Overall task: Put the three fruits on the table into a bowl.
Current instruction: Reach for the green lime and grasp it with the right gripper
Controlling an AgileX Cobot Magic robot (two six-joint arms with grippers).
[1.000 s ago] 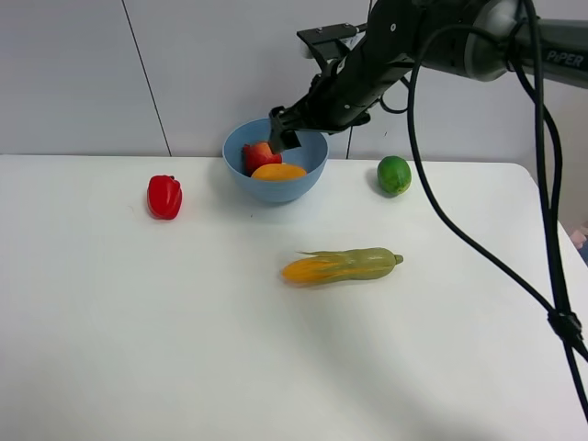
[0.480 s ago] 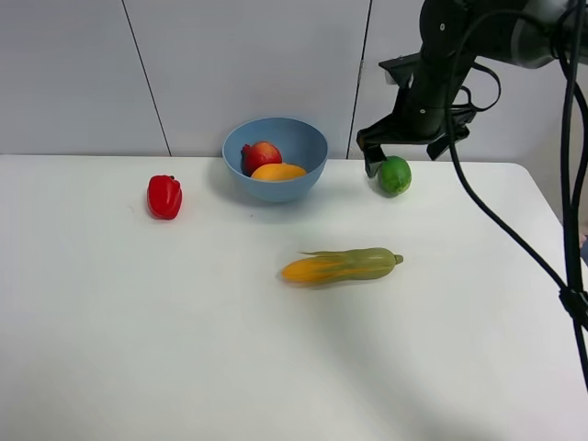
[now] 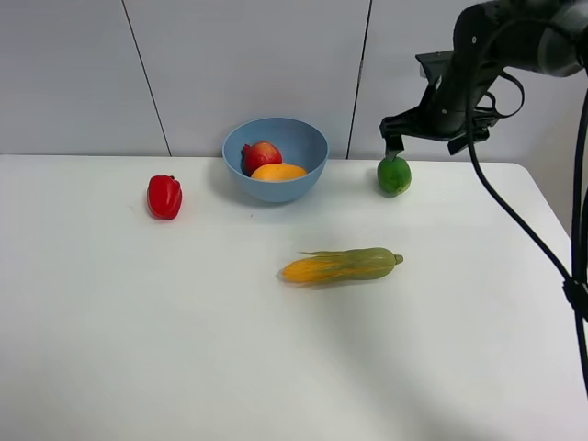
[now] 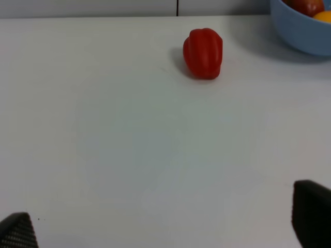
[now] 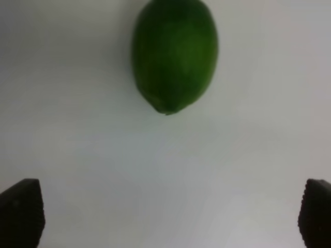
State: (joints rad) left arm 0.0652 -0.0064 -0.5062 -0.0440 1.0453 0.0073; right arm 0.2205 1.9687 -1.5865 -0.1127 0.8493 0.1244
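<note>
The light-blue bowl stands at the back of the white table and holds the red pomegranate and the orange-yellow mango. The green lime lies on the table to the right of the bowl. My right gripper is open and empty, hovering just above and slightly right of the lime. In the right wrist view the lime lies ahead of the open gripper. My left gripper is open and empty over bare table. It does not show in the exterior high view.
A red bell pepper lies left of the bowl and also shows in the left wrist view. A corn cob with green husk lies mid-table in front of the bowl. The bowl's side shows in the left wrist view.
My right gripper has moved from over the bowl to the right and now hovers above the lime. The pomegranate stays in the bowl.
</note>
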